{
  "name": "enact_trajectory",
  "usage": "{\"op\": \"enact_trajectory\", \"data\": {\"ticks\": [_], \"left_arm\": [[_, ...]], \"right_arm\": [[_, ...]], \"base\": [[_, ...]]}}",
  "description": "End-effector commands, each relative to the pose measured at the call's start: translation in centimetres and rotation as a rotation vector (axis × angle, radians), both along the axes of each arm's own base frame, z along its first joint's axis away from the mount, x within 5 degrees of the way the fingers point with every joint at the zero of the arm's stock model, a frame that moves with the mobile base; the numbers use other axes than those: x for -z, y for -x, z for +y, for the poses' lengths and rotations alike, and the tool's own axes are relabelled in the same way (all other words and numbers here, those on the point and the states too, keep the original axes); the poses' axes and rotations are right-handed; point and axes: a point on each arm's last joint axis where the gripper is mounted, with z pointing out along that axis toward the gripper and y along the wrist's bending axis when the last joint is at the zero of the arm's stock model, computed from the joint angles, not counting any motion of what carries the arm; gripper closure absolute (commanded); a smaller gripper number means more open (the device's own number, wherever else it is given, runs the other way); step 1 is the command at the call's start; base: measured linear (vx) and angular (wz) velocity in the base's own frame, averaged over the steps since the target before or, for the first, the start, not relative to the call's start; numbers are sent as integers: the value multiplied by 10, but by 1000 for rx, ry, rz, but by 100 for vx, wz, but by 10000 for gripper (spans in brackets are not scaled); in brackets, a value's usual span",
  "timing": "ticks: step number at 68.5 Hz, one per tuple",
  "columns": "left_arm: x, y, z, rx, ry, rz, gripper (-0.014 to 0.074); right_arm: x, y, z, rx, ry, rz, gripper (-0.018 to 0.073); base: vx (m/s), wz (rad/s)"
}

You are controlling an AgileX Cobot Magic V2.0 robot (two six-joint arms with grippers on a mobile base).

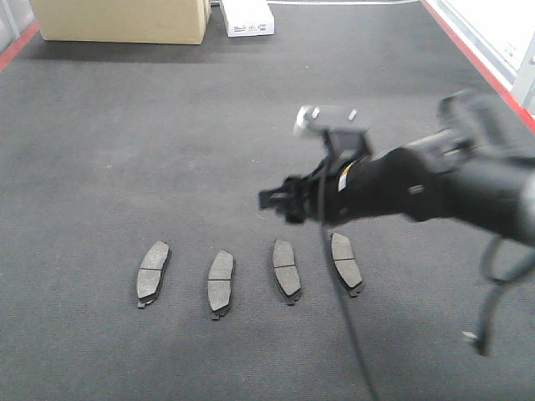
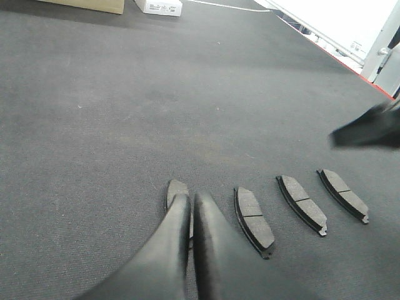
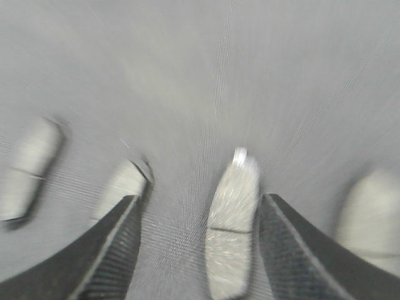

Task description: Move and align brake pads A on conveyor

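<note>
4 pads lie flat in a row on the belt (image 1: 167, 150), near its close end, each standing roughly lengthwise and apart from its neighbours: pad 1 (image 1: 153, 273) on the far left in the front view, pad 2 (image 1: 221, 283), pad 3 (image 1: 286, 270) and pad 4 (image 1: 345, 262). pads 1 and 2 lean slightly one way, pads 3 and 4 the other, so the row is not quite parallel.

my right gripper (image 3: 199, 250) hangs above the row with its fingers (image 3: 106, 250) spread wide. in the right wrist view 1 pad sits in the gap between them, untouched, with another peeking out behind the left finger; the picture is blurred. in the front view my right arm (image 1: 418, 180) reaches in from the right, over pads 3 and 4.

my left gripper (image 2: 190, 219) sits well above the belt with its fingers (image 2: 169, 250) pressed almost together, holding nothing. their tips cover part of pad 1 in the left wrist view; they do not touch it.

a cardboard box (image 1: 121, 18) and a white box (image 1: 247, 17) stand at the far end of the belt.
</note>
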Motion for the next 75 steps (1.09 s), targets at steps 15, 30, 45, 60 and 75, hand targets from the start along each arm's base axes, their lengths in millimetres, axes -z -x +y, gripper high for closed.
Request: {"op": "enact_trajectory", "data": {"ticks": [15, 30, 45, 60, 75], "left_arm": [[-12, -1, -3, 32, 18, -62, 603], [-12, -1, -3, 32, 18, -62, 603], [-12, -1, -3, 32, 18, -62, 603], [-12, -1, -3, 32, 18, -62, 603], [-12, -1, -3, 32, 18, -62, 603]], "right_arm": [[-64, 69, -45, -50, -35, -353, 207], [-53, 128, -81, -87, 25, -459, 274], [-35, 177, -110, -83, 14, -520, 354], [-20, 210, -129, -74, -19, -604, 470], [-20, 220, -135, -69, -48, -658, 567]], "base": [[0, 0], [0, 0], [0, 0], [0, 0], [0, 0]]}}
